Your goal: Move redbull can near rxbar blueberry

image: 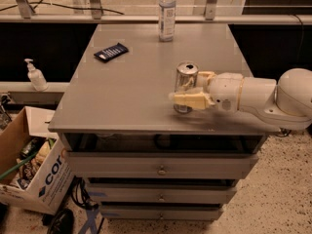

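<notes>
The redbull can (185,77) stands upright on the grey table (131,87), right of the middle and toward the front edge. My gripper (186,87) reaches in from the right and is closing around the can. One cream finger (191,99) lies across the can's near side, and the other finger (205,75) is at its far side. The rxbar blueberry (111,52), a dark flat wrapper, lies at the table's back left, well away from the can.
A clear plastic bottle (167,13) with a white cap stands at the table's back edge. Drawers (161,169) sit under the tabletop. A cardboard box (34,174) of clutter is on the floor at the left, with a pump bottle (35,76) on a ledge above it.
</notes>
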`<action>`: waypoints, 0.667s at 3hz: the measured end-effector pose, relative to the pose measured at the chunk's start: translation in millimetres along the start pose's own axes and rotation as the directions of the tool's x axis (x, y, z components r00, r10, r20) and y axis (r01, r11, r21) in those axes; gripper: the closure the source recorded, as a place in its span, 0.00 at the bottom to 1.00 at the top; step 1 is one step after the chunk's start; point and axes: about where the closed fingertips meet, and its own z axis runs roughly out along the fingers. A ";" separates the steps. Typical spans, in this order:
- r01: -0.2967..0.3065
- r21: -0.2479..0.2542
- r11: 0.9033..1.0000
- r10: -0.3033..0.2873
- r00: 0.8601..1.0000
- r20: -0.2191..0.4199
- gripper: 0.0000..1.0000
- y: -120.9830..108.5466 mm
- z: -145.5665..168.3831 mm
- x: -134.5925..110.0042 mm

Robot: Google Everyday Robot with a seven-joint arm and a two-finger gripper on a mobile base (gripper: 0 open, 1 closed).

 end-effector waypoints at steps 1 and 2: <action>0.006 0.017 1.000 -0.007 0.999 0.051 0.64 -8.3 -1.9 -9.1; 0.021 0.021 1.000 -0.023 0.997 0.079 0.88 -20.8 4.6 -15.9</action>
